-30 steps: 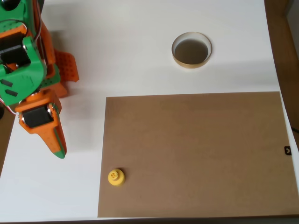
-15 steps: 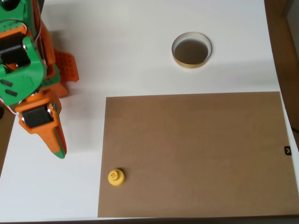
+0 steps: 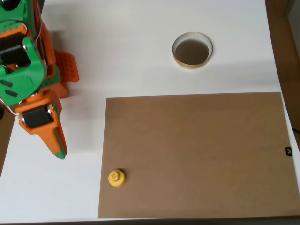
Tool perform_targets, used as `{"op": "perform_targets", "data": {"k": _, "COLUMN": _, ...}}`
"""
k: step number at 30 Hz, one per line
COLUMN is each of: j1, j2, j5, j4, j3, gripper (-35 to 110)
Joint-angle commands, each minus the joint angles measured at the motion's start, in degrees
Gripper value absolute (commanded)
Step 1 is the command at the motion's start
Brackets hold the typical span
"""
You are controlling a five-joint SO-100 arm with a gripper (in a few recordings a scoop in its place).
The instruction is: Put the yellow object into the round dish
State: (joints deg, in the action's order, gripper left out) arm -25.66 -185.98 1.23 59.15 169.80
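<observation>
Yellow object (image 3: 116,178) is sitting on brown mat's (image 3: 197,154) near-left corner | round dish (image 3: 192,50) beyond mat's far edge | I'm seeing gripper (image 3: 57,149) left of mat, jaws closed, empty, not reaching.

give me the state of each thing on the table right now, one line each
small bright yellow plastic piece: upright on the near left corner of the brown board, not held
shallow round dish with tan rim: on the white table, nothing inside
flat brown board: lying flat on the white table
orange and green gripper: fingers together, holding nothing, over the white table left of the board
</observation>
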Motion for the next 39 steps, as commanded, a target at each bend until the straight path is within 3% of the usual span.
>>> {"op": "perform_targets", "data": {"k": 1, "j1": -0.44, "j2": -1.14, "j5": 0.53, "j4": 0.44, "j3": -0.53, "gripper": 0}}
{"op": "perform_targets", "data": {"k": 18, "j1": -0.35, "j2": -1.14, "j5": 0.62, "j4": 0.44, "j3": -0.53, "gripper": 0}}
{"op": "perform_targets", "data": {"k": 27, "j1": -0.18, "j2": -1.14, "j5": -0.62, "j4": -0.7, "j3": -0.44, "gripper": 16}}
{"op": "perform_targets", "data": {"k": 39, "j1": 3.25, "j2": 0.62, "j5": -3.16, "j4": -2.46, "j3": -8.35, "gripper": 25}}
